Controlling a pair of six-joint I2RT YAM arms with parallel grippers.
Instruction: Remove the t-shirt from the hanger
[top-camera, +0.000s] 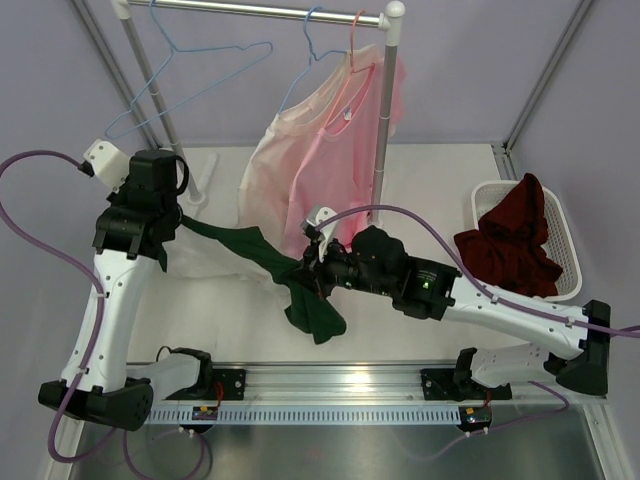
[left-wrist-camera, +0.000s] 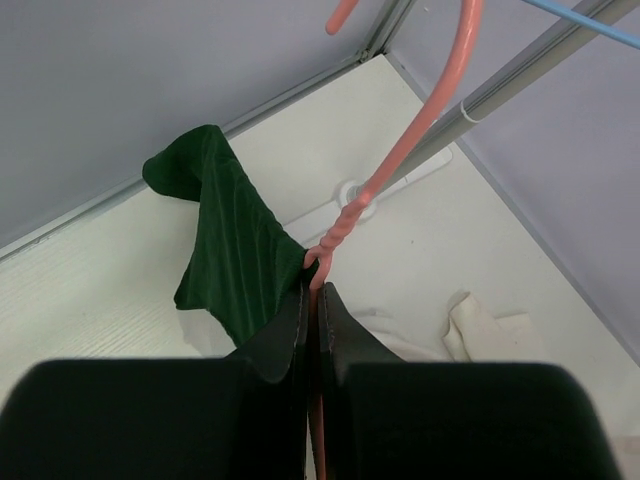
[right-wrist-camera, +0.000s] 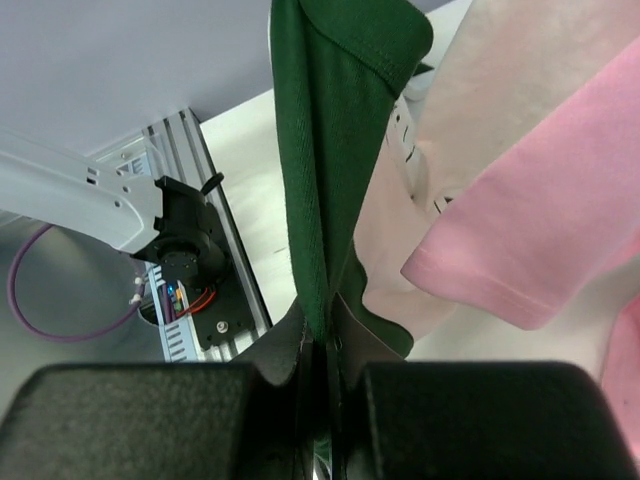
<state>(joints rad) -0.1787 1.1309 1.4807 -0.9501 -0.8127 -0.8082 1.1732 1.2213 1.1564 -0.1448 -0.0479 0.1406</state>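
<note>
A dark green t-shirt (top-camera: 250, 250) is stretched above the table between my two grippers. My left gripper (top-camera: 178, 215) is shut on the wire of a coral hanger (left-wrist-camera: 430, 110), just below its twisted neck. In the left wrist view the green t-shirt (left-wrist-camera: 225, 240) hangs off to the left of that left gripper (left-wrist-camera: 318, 290). My right gripper (top-camera: 308, 268) is shut on a fold of the shirt. The right wrist view shows the green fabric (right-wrist-camera: 320, 150) running straight up out of the right gripper (right-wrist-camera: 322, 340). Most of the hanger is hidden in the top view.
A pink t-shirt (top-camera: 330, 130) hangs on the rack rail beside the upright pole (top-camera: 385, 110), close behind my right gripper. Blue hangers (top-camera: 190, 75) hang at the left. A white basket (top-camera: 572, 255) with a dark red garment (top-camera: 510, 240) stands at the right. A white cloth (left-wrist-camera: 490, 325) lies on the table.
</note>
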